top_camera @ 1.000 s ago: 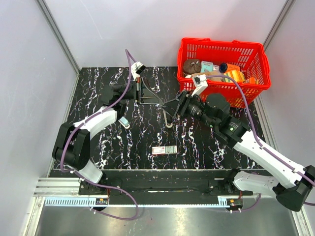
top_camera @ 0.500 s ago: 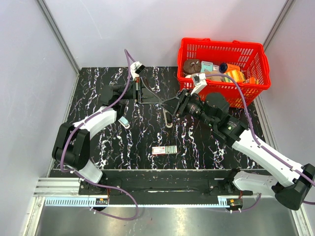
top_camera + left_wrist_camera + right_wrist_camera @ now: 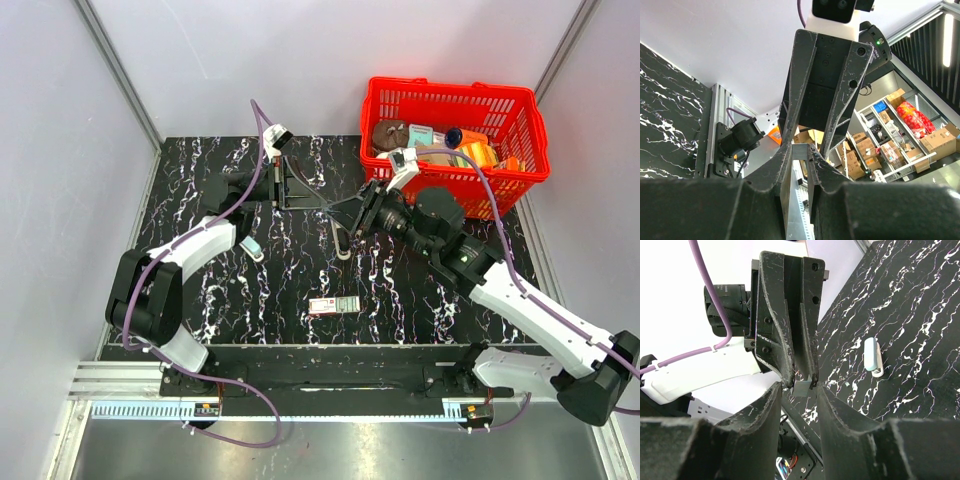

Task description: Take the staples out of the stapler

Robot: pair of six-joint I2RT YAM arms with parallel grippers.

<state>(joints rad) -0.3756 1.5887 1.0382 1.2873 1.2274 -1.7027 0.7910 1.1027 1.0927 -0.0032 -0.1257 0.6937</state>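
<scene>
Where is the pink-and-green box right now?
In the top view, the pink-and-green box lies flat on the table, mid-width near the front edge, nothing touching it.

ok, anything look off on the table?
Nothing spilled or broken. One oddity: a small pale blue-and-white piece lies loose on the table by the left arm, away from both claws. The left claw pinches a small silvery piece mid-air, right claw open around it; what it is, I can't tell.

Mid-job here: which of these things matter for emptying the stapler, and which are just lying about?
Job: stapler, seemingly the pale blue item on the table; the small silvery piece pinched in the left pincer; right pincer, open around it.
Lying about: pink-and-green box; red basket of oddments.
</scene>
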